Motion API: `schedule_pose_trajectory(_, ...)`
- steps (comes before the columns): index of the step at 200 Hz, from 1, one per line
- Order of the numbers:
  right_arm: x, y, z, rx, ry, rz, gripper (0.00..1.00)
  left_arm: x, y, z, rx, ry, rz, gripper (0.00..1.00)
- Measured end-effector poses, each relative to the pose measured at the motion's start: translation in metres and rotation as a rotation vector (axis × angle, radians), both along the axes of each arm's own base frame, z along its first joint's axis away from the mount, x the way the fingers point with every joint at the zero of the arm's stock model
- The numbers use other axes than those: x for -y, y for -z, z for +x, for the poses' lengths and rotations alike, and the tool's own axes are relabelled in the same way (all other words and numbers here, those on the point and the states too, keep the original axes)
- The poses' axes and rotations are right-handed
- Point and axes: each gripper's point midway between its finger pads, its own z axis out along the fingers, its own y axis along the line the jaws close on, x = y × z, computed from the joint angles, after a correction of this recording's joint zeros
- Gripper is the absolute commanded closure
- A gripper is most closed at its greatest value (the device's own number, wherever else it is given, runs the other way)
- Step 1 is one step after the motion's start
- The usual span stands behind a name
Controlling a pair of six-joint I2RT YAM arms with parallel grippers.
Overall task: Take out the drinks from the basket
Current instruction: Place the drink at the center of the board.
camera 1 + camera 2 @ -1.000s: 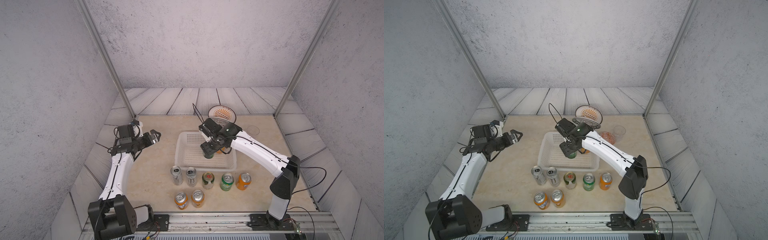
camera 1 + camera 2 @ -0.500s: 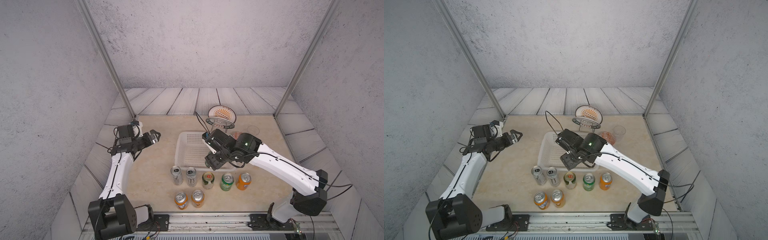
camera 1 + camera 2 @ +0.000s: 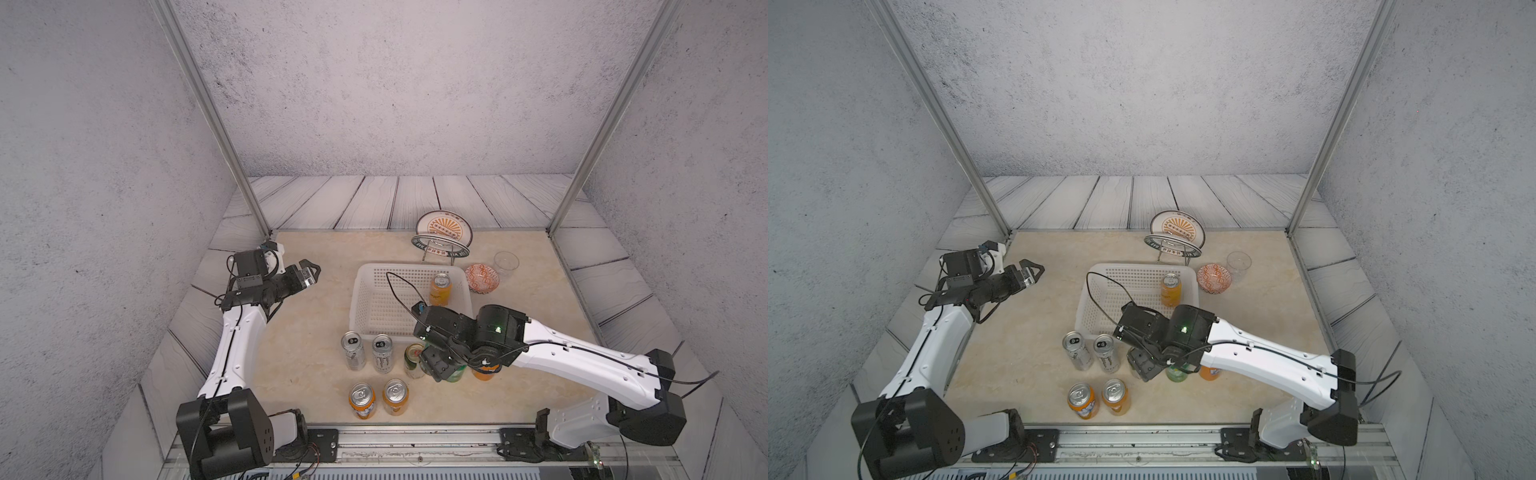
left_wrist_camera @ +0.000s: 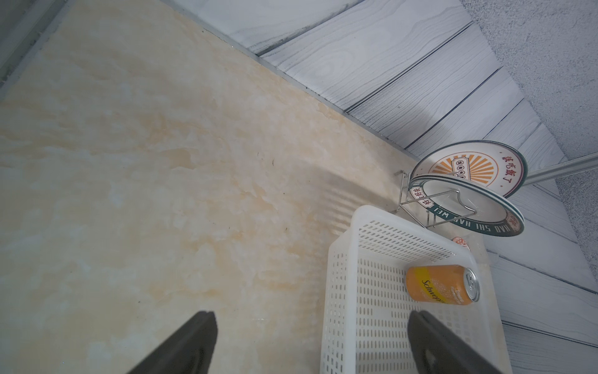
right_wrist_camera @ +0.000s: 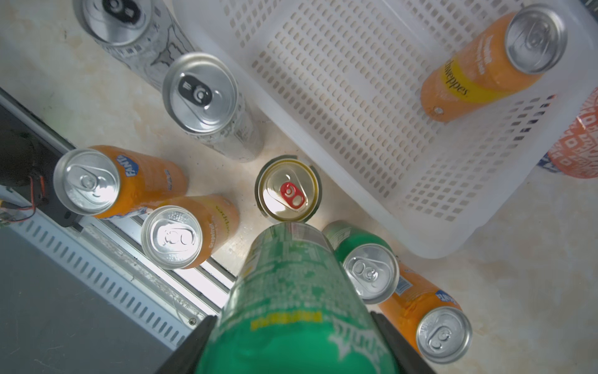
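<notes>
The white basket (image 3: 360, 299) (image 3: 1089, 299) holds one orange can (image 3: 440, 288) (image 4: 440, 285) (image 5: 485, 64), standing upright at its far right. My right gripper (image 3: 441, 368) (image 5: 294, 349) is shut on a green can (image 5: 297, 301), hanging over the drinks in front of the basket. Standing there are two slim silver-white cans (image 3: 353, 350), a gold-topped green can (image 5: 288, 191), a green can (image 5: 369, 272) and three orange cans (image 3: 363, 399). My left gripper (image 3: 309, 275) (image 4: 310, 315) is open and empty, left of the basket.
Two plates on a wire rack (image 3: 442, 237) stand behind the basket. A red-patterned bowl (image 3: 481, 277) and a clear glass cup (image 3: 506, 262) sit to its right. The metal rail (image 3: 415, 440) runs along the front edge, close to the orange cans.
My right arm has carried the green can out of the basket toward the front, over the row of cans. The left arm has not moved.
</notes>
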Motion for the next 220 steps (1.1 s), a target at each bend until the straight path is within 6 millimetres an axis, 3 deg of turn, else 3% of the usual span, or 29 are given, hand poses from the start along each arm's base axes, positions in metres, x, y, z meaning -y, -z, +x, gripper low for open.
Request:
schedule_pose_trajectory(46, 0.001, 0.031, -0.014, -0.036, 0.038, -0.004, 0.32, 0.0, 0.001, 0.0, -0.003, -0.001, 0.0, 0.01)
schedule_pose_trajectory(132, 0.006, 0.089, -0.023, -0.076, 0.108, -0.014, 0.32, 0.0, 0.001, 0.0, -0.004, -0.001, -0.001, 0.01)
schedule_pose_trajectory(220, 0.009, 0.113, -0.026, -0.087, 0.133, -0.014, 0.31, 0.0, 0.001, 0.0, -0.004, -0.001, -0.001, 0.01)
